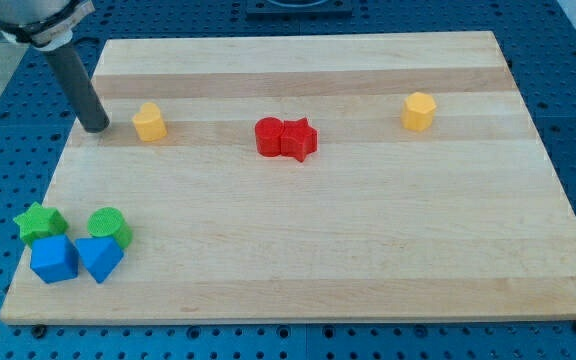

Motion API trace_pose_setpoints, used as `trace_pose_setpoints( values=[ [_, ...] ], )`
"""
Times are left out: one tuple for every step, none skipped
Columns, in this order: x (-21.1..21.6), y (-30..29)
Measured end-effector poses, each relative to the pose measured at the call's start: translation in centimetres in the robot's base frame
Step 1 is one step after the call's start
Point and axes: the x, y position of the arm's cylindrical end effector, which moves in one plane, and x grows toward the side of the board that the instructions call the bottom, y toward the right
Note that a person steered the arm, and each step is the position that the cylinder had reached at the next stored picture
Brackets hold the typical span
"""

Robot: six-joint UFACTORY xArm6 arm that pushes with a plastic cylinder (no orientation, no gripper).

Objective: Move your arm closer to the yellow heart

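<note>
We carry no hand, only a dark rod, so there is nothing to open or close. In the camera view our tip rests on the pale wooden desk near its top-left corner, just beside the small yellow heart-shaped block on its left, apparently not touching. Judged so, the approach looks nearly complete. The yellow hexagonal block sits well apart, toward the view's right.

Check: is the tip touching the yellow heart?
No. My tip sits just to the view's left of the yellow heart, with a strip of bare board between them.
</note>
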Motion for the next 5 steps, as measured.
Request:
trace_pose_setpoints(
  values=[
    [-0.1, 0.2],
    [0.0, 0.6],
    [0.0, 0.7],
    [0.0, 0.8],
    [0.0, 1.7]
  ],
)
